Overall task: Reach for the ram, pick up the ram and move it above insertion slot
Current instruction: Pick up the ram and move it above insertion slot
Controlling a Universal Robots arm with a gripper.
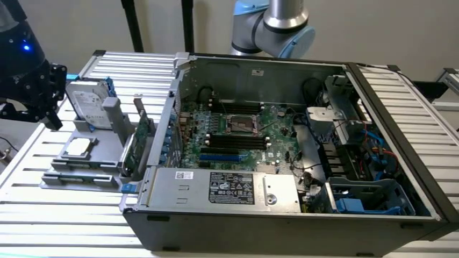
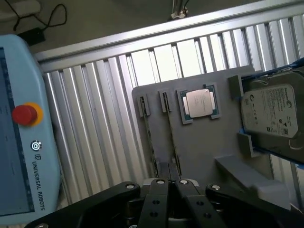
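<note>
Gripper [image 1: 44,110]: in the exterior view we see it by the hard drive [image 1: 90,105], toward the exterior view's left; it is clenched, holding nothing.
Ram [image 2: 170,133]: in the wrist view we find it on edge in a tray [image 2: 204,152] slot, beside the processor chip [image 2: 199,103].

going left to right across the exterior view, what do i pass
hard drive → green circuit board standing on edge → processor socket → blue-grey drive cage
</note>
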